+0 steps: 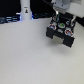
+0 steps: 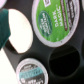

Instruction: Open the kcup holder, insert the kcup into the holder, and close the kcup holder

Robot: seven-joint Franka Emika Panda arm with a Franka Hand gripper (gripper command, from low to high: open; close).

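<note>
Kcup holder (image 1: 61, 31) open near table (image 1: 30, 60) edge | kcup (image 2: 55, 21) seated | fingers' state: cannot tell

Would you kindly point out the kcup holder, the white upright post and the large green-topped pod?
kcup holder (image 1: 56, 37): exterior view, on its black front face.
white upright post (image 1: 24, 11): exterior view, on its upright body.
green-topped pod (image 2: 53, 21): wrist view, on the middle of its printed green lid.
</note>
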